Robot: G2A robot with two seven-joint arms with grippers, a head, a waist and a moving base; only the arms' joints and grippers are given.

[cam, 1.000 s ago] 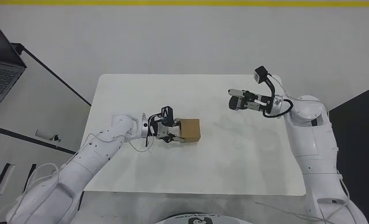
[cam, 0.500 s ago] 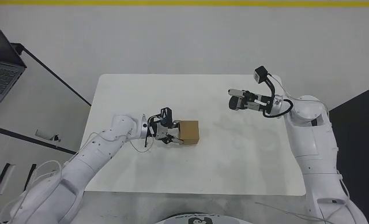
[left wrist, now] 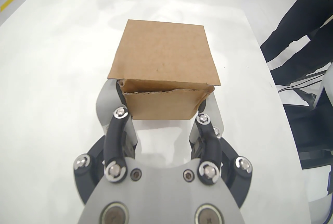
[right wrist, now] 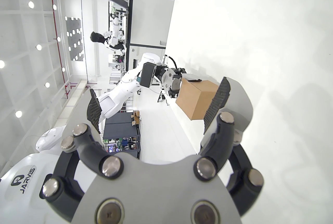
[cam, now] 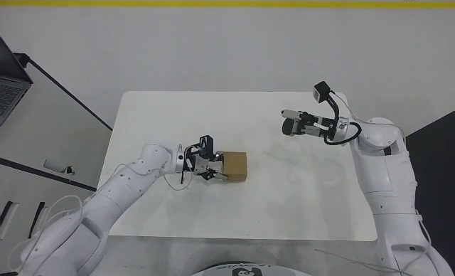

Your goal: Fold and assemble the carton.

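Observation:
A brown cardboard carton [cam: 234,166] stands on the white table [cam: 298,205], left of the middle, folded into a box shape. In the left wrist view the carton [left wrist: 162,58] has a creased, torn-edged flap on the side that faces the wrist. My left gripper [cam: 212,166] is shut on that end, one finger at each side wall [left wrist: 161,105]. My right gripper [cam: 284,124] hangs open over the back right of the table, well away from the carton. From the right wrist, the carton [right wrist: 197,100] and the left gripper [right wrist: 175,85] lie beyond its spread fingers [right wrist: 219,97].
A laptop [cam: 8,84] on a dark stand sits off the table to the left. The table's right half and front strip are bare white surface. A yellow floor line [cam: 227,3] runs behind the table.
The left gripper and the carton have shifted slightly toward the table's front edge. The right arm has stayed still.

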